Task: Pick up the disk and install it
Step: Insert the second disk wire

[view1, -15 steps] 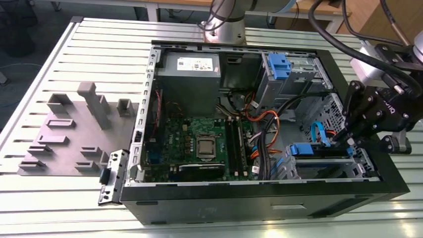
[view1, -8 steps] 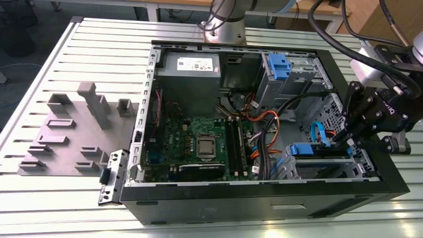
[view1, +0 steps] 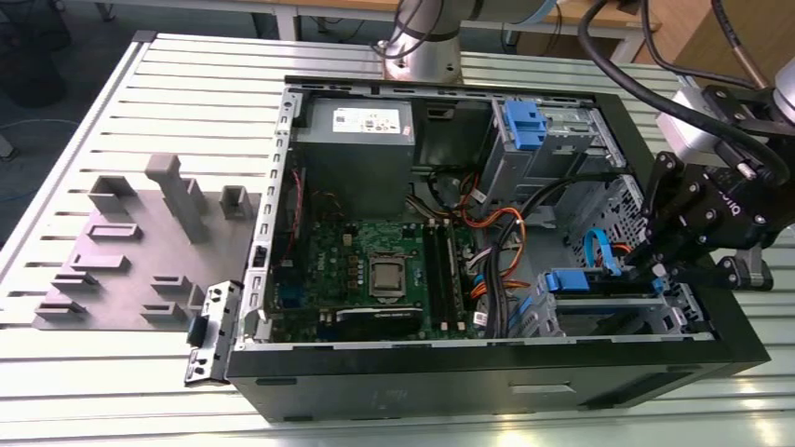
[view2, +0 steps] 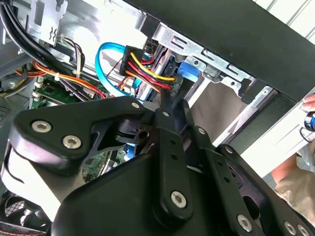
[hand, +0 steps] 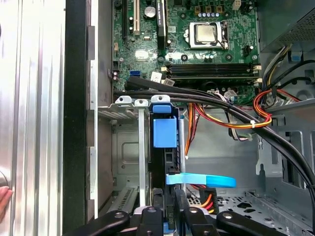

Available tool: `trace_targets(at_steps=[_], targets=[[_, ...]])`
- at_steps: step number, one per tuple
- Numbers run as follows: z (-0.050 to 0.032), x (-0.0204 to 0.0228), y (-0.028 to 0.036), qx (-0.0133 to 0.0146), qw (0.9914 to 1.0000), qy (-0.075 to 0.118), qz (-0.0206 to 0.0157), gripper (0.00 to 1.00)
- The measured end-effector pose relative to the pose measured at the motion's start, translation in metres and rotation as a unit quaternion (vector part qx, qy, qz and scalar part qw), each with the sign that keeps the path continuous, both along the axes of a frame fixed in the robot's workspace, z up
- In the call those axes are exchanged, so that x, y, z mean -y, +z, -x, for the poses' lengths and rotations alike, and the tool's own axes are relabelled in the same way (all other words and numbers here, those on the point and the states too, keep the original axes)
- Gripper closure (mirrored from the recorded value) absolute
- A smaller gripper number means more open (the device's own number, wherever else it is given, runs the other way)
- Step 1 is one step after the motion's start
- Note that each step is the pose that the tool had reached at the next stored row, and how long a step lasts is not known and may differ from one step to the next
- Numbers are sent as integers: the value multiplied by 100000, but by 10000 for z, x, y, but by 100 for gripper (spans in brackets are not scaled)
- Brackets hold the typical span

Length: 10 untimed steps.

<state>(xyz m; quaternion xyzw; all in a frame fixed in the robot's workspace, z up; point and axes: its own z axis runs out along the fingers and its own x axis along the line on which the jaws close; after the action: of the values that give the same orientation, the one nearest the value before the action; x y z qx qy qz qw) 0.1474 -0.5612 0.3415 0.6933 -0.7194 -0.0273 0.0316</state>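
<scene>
Disk (view1: 569, 281), ext. view: stands on edge in the drive bay of the open PC case (view1: 497, 358), at the case corner toward the table (view1: 125, 372) edge on the exterior view's right. Its blue rail end shows above the bay. The hand (view1: 658, 270) is over the case wall, right beside it. Also visible: motherboard (view1: 372, 270), power supply (view1: 357, 121) at the far end of the case, and a grey fixture plate (view1: 112, 270) near the table edge on the exterior view's left. This view does not resolve the grip.

2nd wrist view: the hand (view2: 170, 105) is set narrow, with its tips converging next to the blue rail and the red/yellow power leads. A blue data cable (view2: 106, 54) loops behind. The disk body is mostly hidden by the hand's links. A person's fingers (view2: 307, 105) lie outside the case wall.

1st wrist view: looks along the disk (hand: 164, 147), a dark slab w/ blue rail sitting between the walls of the drive cage (hand: 125, 147). The hand (hand: 168, 206) flanks its near end, fingers narrow and apparently clamped on it. The blue data cable (hand: 199, 180) crosses just in front, w/ no visible connection to the disk.

Progress (judgement): pick-up is done and the disk is in the bay. Full seating and cabling can't be confirmed.
</scene>
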Motion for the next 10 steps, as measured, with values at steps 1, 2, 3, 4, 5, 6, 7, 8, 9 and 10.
trace_targets(at_steps=[1, 2, 3, 4, 5, 6, 7, 8, 9, 10], targets=[[-2, -6, -5, 0, 100000, 3, 51, 76], [-20, -24, -15, 0, 100000, 2, 100, 76], [-29, -30, -17, 1, 100000, 3, 106, 76], [-38, -35, -20, 0, 100000, 4, 101, 76], [-47, -41, -22, -2, 100000, 2, 106, 76], [-56, -46, -25, -1, 100000, 0, 111, 76], [-64, -49, -28, 0, 100000, 3, 114, 76], [-73, -51, -30, -1, 100000, 4, 132, 76], [-80, -51, -35, 0, 100000, 3, 142, 76], [-86, -52, -41, 1, 100000, 4, 141, 76]])
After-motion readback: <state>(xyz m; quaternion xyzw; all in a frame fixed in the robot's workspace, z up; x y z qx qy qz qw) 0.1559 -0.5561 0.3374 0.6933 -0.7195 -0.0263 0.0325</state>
